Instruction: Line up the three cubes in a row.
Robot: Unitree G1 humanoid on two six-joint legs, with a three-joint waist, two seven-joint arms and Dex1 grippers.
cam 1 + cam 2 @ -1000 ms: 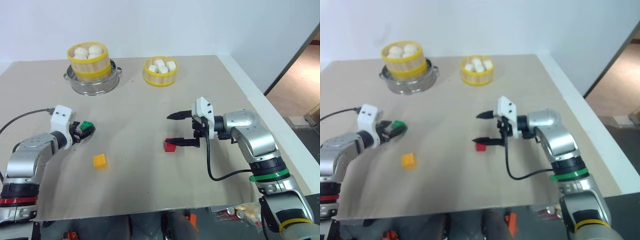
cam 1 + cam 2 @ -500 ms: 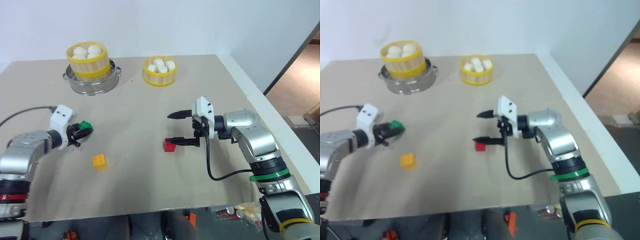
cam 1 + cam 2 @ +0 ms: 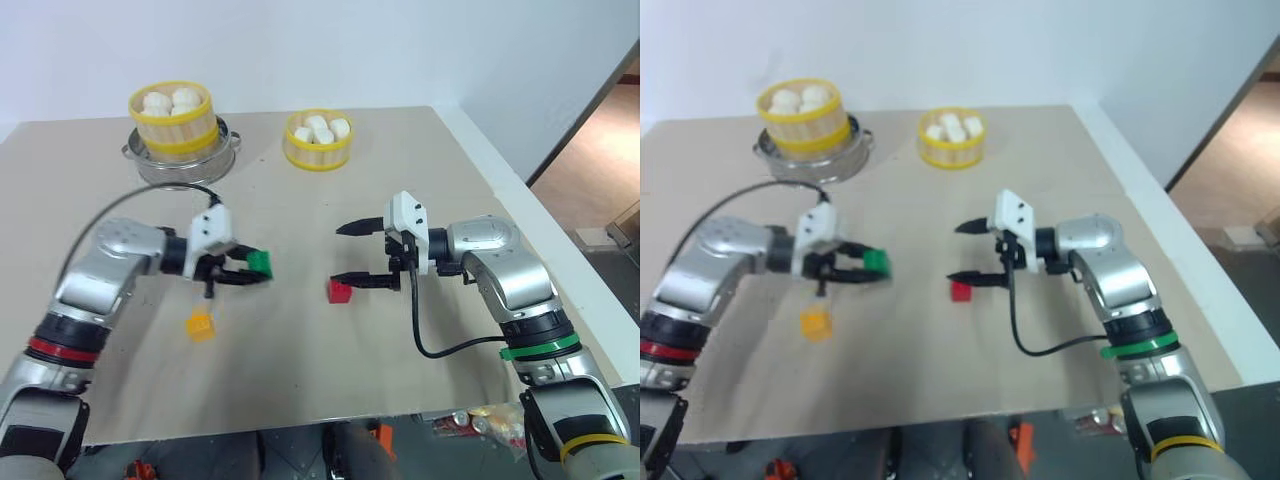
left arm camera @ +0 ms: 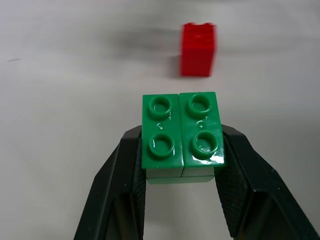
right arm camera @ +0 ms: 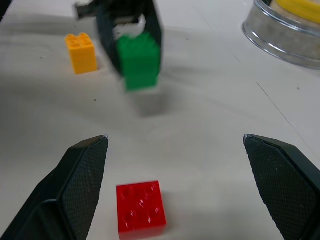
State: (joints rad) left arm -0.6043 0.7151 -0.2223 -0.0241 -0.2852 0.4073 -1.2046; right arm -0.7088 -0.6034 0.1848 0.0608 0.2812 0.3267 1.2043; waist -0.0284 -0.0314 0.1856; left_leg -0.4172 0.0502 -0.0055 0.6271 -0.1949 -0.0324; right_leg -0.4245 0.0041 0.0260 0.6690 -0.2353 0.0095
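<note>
Left fingers (image 4: 182,165) clamping green cube (image 3: 259,263), carried nearer red cube (image 3: 341,291), right fingers (image 3: 347,254) wide

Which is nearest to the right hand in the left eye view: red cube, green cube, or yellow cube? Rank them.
From the right hand:
1. Red cube, on the table just under its lower finger.
2. Green cube, held in the left hand, mid-table.
3. Yellow cube, farther left, nearer the front edge.

**Lab test bench, staged like a kitchen**

Looks like a robotics lab or test room. Plain white wall (image 3: 400,40), bare beige table (image 3: 300,380) with props only: two bamboo steamers (image 3: 172,121) of buns, one on a steel pot (image 3: 160,168), toy cubes (image 3: 200,324). Open doorway (image 3: 600,140) at right.
</note>
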